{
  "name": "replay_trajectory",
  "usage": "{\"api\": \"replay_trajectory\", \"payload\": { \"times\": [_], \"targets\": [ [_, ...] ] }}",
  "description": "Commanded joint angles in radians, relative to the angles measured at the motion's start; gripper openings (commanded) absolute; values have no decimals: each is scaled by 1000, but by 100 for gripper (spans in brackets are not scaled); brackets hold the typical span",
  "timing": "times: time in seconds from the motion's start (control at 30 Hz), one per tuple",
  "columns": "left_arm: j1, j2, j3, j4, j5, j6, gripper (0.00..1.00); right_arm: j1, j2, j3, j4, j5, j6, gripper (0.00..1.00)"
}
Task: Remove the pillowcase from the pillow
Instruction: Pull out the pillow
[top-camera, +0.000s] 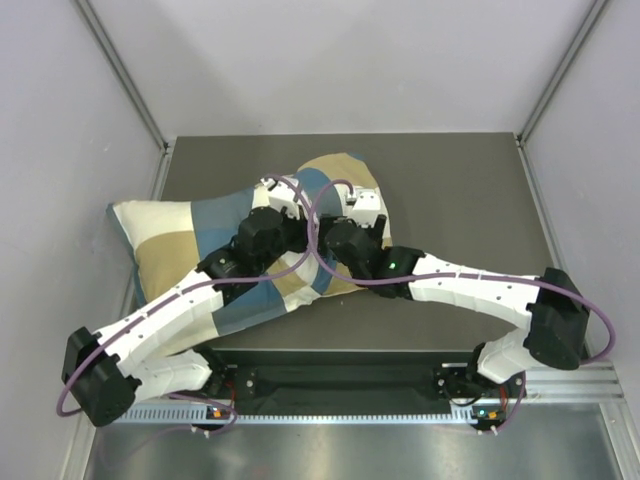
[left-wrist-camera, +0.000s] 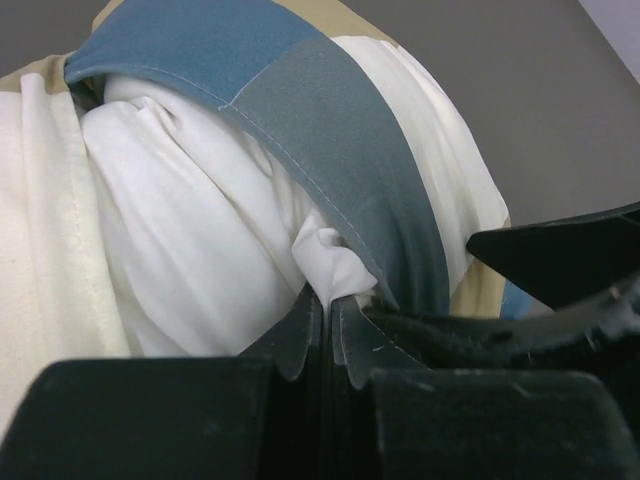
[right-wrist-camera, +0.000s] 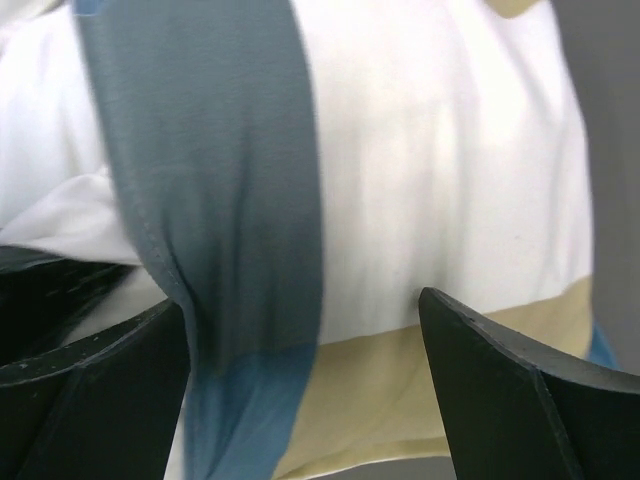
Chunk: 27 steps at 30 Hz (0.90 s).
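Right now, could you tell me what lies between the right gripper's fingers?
The pillowcase, with its blue edge; the right wrist view shows it.

A checked pillowcase (top-camera: 165, 245) in blue, tan and cream lay plump and slantwise on the dark table (top-camera: 460, 190), one corner hanging past the table's left edge. The left arm (top-camera: 165, 315) and right arm (top-camera: 470, 285) reached over it from the near side. The left gripper (top-camera: 285, 195) and right gripper (top-camera: 362, 200) were close together at its far right end. Purple cables (top-camera: 310, 235) crossed between the wrists.
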Motion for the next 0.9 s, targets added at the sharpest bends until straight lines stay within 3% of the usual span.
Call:
{"api": "replay_trajectory", "payload": {
  "times": [0.0, 0.33, 0.6, 0.67, 0.7, 0.73, 0.77, 0.8, 0.87],
  "targets": [
    [-24, -91, -14, 58, 37, -26, 0, -13, 28, 38, -135, 220, 37, 88],
    [-24, -178, -41, -1, 19, -13, 0, -68, 50, 3, -269, 311, 81, 86],
    [-26, -177, -78, 63, 124, -43, 0, -82, 195, 122, -476, 356, 170, 70],
    [-31, -171, -89, 86, 141, -57, 0, -78, 238, 143, -490, 348, 192, 58],
    [-32, -172, -92, 87, 141, -60, 0, -79, 251, 155, -490, 328, 208, 48],
    [-34, -180, -94, 88, 137, -62, 0, -79, 260, 158, -490, 319, 215, 20],
    [-34, -186, -95, 86, 131, -59, 0, -81, 266, 158, -488, 311, 221, 8],
    [-34, -192, -98, 87, 116, -56, 0, -85, 271, 152, -484, 288, 227, 0],
    [-34, -217, -92, 63, 103, -36, 0, -93, 258, 138, -482, 280, 233, 0]
  ]
}}
